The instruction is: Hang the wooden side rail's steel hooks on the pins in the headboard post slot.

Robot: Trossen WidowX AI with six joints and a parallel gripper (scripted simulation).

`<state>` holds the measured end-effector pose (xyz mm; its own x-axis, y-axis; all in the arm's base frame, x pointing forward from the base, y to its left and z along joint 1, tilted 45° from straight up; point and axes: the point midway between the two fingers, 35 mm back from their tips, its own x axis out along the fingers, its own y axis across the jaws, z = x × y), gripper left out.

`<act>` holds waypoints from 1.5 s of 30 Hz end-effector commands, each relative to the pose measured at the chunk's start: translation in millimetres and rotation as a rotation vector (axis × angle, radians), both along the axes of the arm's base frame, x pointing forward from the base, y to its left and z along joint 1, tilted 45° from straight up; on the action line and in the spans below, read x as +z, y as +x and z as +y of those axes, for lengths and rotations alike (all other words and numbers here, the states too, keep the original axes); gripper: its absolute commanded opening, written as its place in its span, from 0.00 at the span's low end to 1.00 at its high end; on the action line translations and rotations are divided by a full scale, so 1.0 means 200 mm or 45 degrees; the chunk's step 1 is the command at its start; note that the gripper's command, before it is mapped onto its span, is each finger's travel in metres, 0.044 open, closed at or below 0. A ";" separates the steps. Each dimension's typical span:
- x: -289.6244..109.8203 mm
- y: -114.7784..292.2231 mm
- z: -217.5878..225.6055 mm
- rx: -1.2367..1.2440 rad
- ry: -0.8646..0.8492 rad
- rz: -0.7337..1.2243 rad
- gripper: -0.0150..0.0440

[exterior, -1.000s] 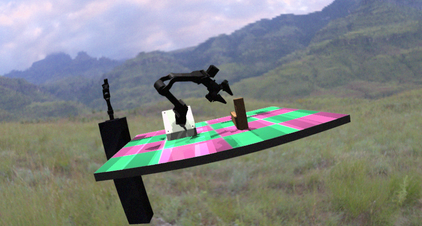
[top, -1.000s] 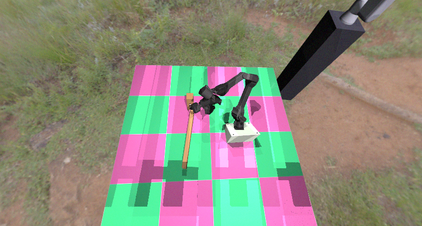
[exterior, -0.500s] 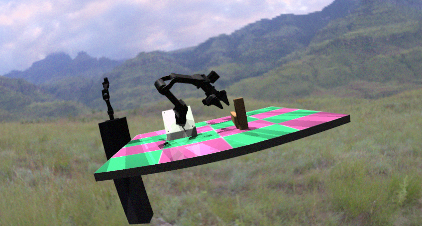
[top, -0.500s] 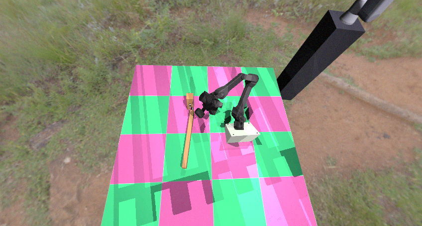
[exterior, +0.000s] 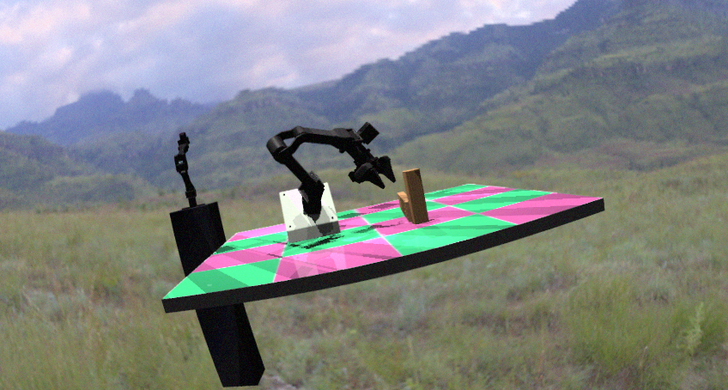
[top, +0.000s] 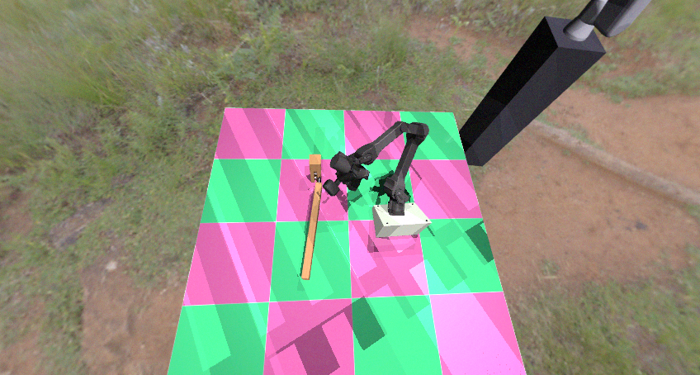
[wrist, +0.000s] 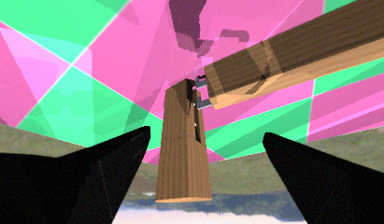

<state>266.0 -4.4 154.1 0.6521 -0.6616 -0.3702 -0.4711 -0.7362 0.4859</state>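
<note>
The headboard post point(top: 315, 162) point(exterior: 416, 194) point(wrist: 180, 159) stands upright on the table. The wooden side rail point(top: 311, 234) point(exterior: 403, 200) point(wrist: 296, 52) has its hook end against the slotted side of the post, and its far end points away across the table. Two steel hooks point(wrist: 202, 82) stick out of the rail's end to the slot, with a small gap between rail and post. Whether they sit on the pins cannot be told. My gripper point(top: 345, 182) point(exterior: 388, 184) point(wrist: 206, 134) is open and empty, above the table between the arm's base and the post.
The arm's white base block point(top: 399, 222) point(exterior: 301, 207) stands on the checkered table point(top: 235, 263) point(exterior: 551, 202), to the right of the rail in the top view. A dark pillar point(top: 522, 91) point(exterior: 197, 233) carrying another arm stands beside the table.
</note>
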 end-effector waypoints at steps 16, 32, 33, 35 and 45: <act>-0.03 0.06 0.05 -0.519 0.895 -1.177 1.00; -0.06 0.08 0.09 -0.797 1.880 -2.340 1.00; -0.06 0.08 0.09 -0.805 1.948 -2.410 1.00; -0.07 0.08 0.09 -0.818 2.087 -2.549 1.00; -0.09 0.07 0.12 -0.791 2.840 -3.172 1.00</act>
